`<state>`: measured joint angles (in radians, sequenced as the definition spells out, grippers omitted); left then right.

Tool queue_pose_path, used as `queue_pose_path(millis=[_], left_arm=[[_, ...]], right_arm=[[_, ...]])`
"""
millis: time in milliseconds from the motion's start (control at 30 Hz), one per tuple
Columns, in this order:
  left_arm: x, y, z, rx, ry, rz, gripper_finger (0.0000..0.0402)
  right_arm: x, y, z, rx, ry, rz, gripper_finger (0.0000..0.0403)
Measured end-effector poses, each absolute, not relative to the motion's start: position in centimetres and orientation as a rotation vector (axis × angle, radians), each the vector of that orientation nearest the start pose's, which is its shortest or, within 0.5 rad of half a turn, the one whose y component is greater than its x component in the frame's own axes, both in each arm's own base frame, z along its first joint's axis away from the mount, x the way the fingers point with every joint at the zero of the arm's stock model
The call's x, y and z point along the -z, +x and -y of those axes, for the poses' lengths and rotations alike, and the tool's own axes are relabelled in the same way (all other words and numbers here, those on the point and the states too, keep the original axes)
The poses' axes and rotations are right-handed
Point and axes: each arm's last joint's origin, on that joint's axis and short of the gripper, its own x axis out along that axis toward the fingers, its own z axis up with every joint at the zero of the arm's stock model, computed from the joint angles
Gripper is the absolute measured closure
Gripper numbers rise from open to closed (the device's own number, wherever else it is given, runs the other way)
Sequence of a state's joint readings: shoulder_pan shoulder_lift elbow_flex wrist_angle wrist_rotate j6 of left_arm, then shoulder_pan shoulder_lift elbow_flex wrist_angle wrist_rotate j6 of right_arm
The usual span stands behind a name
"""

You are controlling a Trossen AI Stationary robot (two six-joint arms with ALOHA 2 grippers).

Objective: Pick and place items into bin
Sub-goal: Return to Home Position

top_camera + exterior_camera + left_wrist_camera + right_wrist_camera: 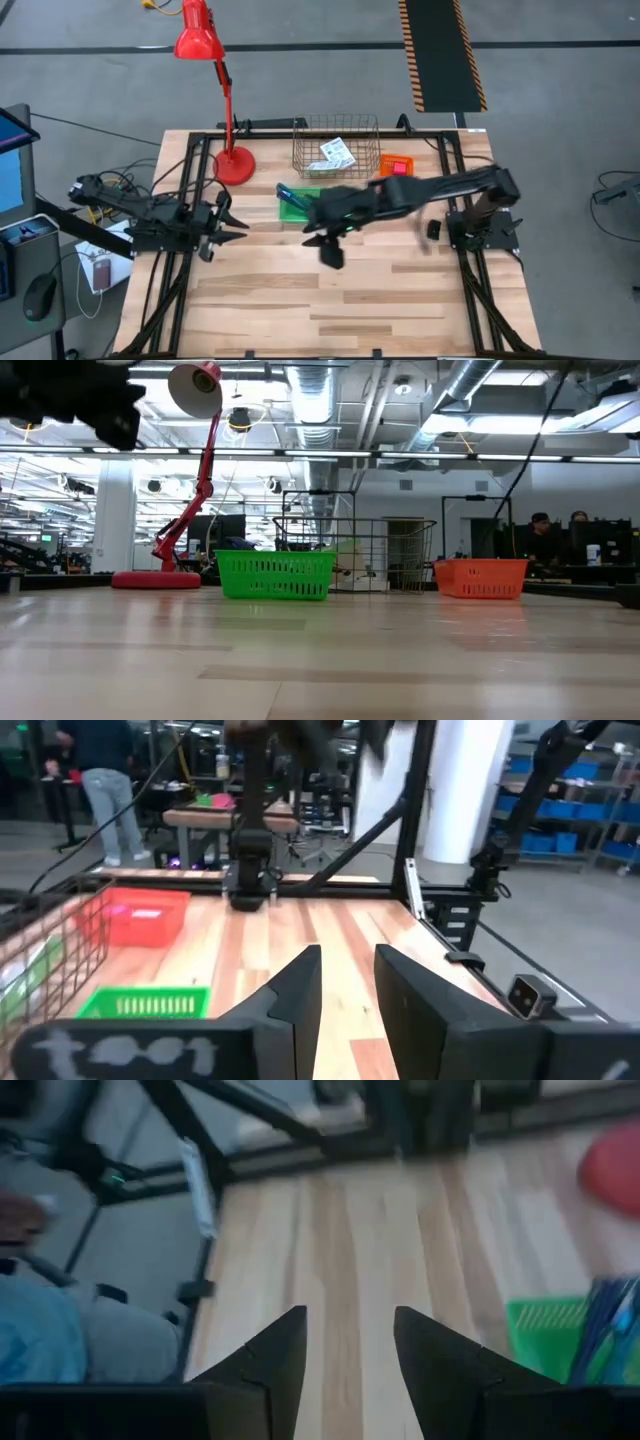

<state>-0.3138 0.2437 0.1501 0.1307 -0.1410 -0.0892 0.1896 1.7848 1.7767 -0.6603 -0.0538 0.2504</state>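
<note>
**A:** What could go wrong from here?

**B:** The right gripper [326, 240] hangs open and empty near the centre of the worktop [330, 310], just at five o'clock of the green bin [296, 210]. Its forearm runs close beside the orange bin [384, 162] at one o'clock. I'd judge that a low pull-back could clip either bin. It could also catch the pens [284, 191], whose ends seem to poke over the rim.

**A:** And the left gripper [228, 228]?

**B:** At nine o'clock, open, empty, well apart.

**A:** The items?

**B:** The blue pens lie slanted in the green bin. The white printed packet [338, 152] lies in the wire basket [297, 150] at twelve o'clock. The pink-red block [398, 169] sits in the orange bin. I can't make out any pale block.
</note>
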Motion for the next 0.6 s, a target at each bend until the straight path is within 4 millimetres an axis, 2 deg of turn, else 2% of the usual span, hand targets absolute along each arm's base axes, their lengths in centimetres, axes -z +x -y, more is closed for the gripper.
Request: queue_pose_path(millis=[133, 267, 333, 433, 600], left_arm=[[-19.3, 10.4, 2.9, 0.142, -0.119, 0.018, 0.0317], [-17.9, 10.3, 2.8, 0.139, -0.123, 0.019, 0.0317], [-17.1, 10.3, 2.8, 0.124, -0.129, 0.022, 0.0317], [-17.0, 10.3, 2.7, 0.111, -0.133, 0.012, 0.0317], [-17.0, 10.3, 2.7, 0.111, -0.134, 0.003, 0.0317]], right_arm=[[-40.2, 35.6, -7.5, -0.198, 0.134, -0.574, 0.0256], [-42.6, 32.1, -6.6, -0.210, 0.104, -0.488, 0.0260], [-43.1, 30.5, -5.9, -0.202, 0.108, -0.456, 0.0261], [-43.2, 28.3, -4.6, -0.175, 0.133, -0.406, 0.0261], [-41.9, 24.3, -2.9, -0.138, 0.173, -0.280, 0.0259]])
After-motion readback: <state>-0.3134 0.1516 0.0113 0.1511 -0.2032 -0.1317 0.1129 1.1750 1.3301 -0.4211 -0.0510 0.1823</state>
